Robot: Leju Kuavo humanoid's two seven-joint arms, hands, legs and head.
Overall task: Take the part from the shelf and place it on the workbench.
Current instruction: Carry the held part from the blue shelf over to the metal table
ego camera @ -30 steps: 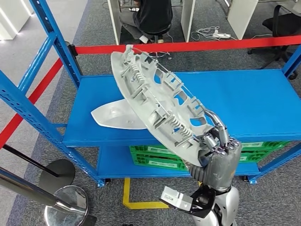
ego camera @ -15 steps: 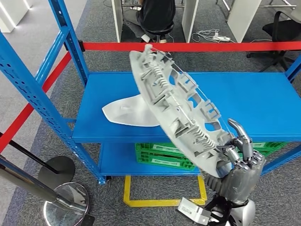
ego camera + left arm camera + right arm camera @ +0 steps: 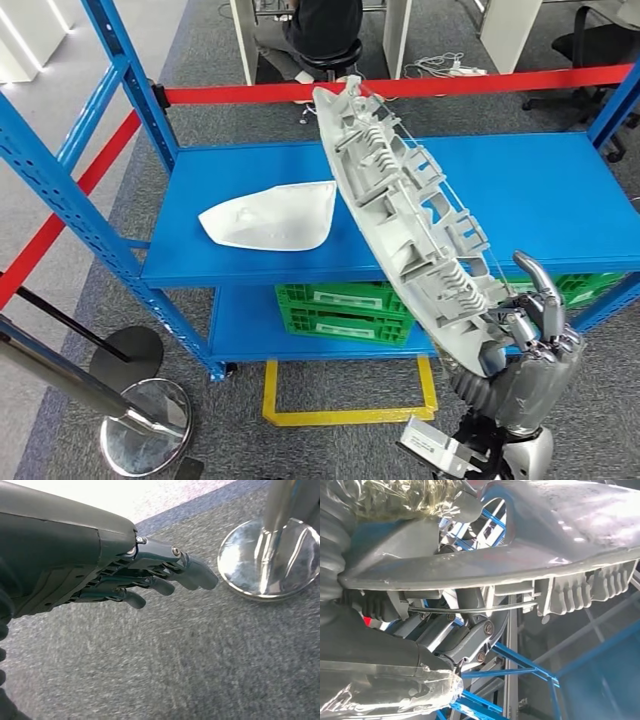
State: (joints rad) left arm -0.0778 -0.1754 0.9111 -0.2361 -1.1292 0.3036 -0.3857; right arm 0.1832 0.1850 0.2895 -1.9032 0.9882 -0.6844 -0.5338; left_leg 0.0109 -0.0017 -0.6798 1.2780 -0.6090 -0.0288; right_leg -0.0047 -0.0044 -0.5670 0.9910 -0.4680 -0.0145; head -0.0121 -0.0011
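Note:
My right hand (image 3: 528,360) grips the near end of a long grey ribbed plastic part (image 3: 407,215), holding it tilted up in front of the blue shelf (image 3: 528,190); its far tip reaches up to the red barrier tape. The right wrist view shows the part (image 3: 561,535) close up with my fingers (image 3: 471,630) wrapped under its edge. A second white shell-shaped part (image 3: 272,215) lies flat on the shelf's upper level at the left. My left hand (image 3: 151,575) hangs over grey carpet, fingers straight and apart, holding nothing.
Blue shelf uprights (image 3: 68,190) stand at the left. A green crate (image 3: 347,310) sits on the lower level. Red tape (image 3: 249,93) runs behind the shelf. Chrome stanchion bases (image 3: 147,425) (image 3: 271,560) stand on the carpet at the left. A person sits at a desk (image 3: 324,25) beyond.
The camera has shifted. The held part has swung more upright and to the right, uncovering the white part on the shelf; my right hand has dropped lower in the picture.

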